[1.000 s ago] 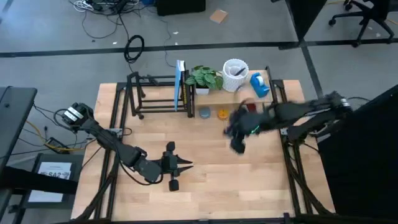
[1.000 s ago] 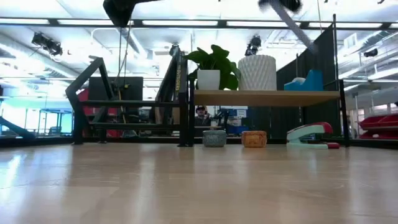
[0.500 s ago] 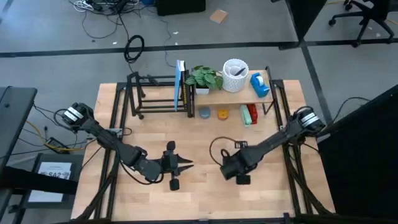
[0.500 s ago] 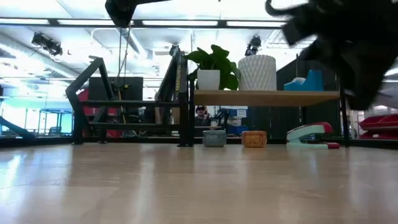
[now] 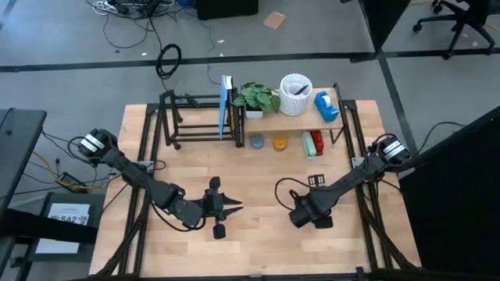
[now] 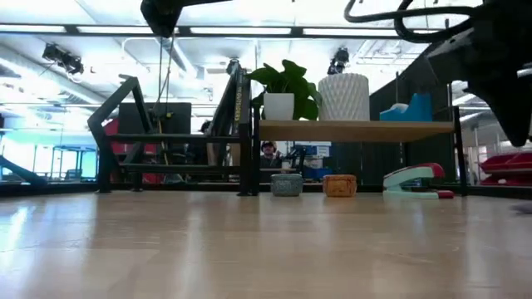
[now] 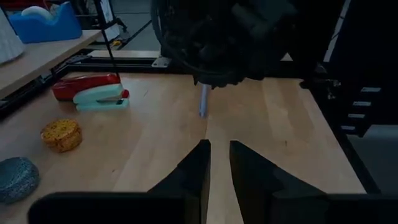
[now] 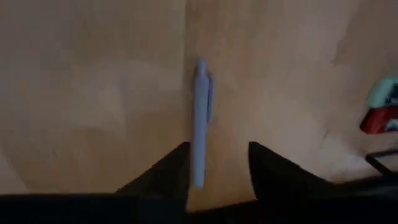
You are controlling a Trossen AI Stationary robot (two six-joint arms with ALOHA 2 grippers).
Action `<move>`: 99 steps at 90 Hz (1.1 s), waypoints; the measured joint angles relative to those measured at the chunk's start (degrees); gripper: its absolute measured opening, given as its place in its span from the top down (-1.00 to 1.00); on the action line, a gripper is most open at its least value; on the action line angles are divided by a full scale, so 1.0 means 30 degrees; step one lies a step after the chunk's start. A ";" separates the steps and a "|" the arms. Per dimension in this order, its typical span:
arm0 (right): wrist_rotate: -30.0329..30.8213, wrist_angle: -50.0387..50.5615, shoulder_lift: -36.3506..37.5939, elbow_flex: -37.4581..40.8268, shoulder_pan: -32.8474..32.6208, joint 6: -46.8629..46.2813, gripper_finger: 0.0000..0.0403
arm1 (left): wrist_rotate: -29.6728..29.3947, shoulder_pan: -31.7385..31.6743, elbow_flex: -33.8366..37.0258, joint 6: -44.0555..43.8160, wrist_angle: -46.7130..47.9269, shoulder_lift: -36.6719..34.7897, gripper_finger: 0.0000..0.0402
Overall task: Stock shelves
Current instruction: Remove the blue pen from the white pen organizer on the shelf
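The right claw (image 8: 217, 165) hangs open just over a pale blue pen (image 8: 200, 118), whose long axis points straight out between its 2 fingers. The slim pen lies flat on the bench (image 5: 258, 250), well apart from the shelves (image 5: 293, 119). The left claw (image 7: 219, 163) waits nearby, narrowly open, empty.

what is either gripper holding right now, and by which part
Nothing. The right gripper is open above a blue pen lying on the table, not gripping it. The left gripper is open and empty.
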State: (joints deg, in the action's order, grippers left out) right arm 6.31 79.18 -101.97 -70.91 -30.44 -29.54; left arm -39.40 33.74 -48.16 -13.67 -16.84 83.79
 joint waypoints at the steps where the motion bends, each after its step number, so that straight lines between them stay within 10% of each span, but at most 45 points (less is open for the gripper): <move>1: 0.0014 0.0063 0.0000 0.0000 0.0032 -0.0126 0.17 | 0.0000 0.0000 0.0000 0.0000 0.0000 0.0000 0.79; 32: 0.6155 -0.0493 0.4874 -0.1721 0.2060 -0.4666 -0.04 | 0.0000 0.0000 0.0000 0.0066 0.0000 0.0000 0.79; 56: 1.0278 -0.7751 1.1061 -0.1741 0.7550 -0.2896 0.08 | 0.0000 0.0000 0.0000 0.0495 -0.0007 0.0000 0.79; 99: 0.4984 -1.3479 1.1094 -0.1756 2.0309 0.0711 0.07 | 0.0000 0.0006 0.0000 0.0488 -0.0023 0.0000 0.79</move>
State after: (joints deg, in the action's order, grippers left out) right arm 21.26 38.74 -68.69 -76.18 30.48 -27.41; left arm -39.40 33.75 -48.16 -12.21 -16.91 83.79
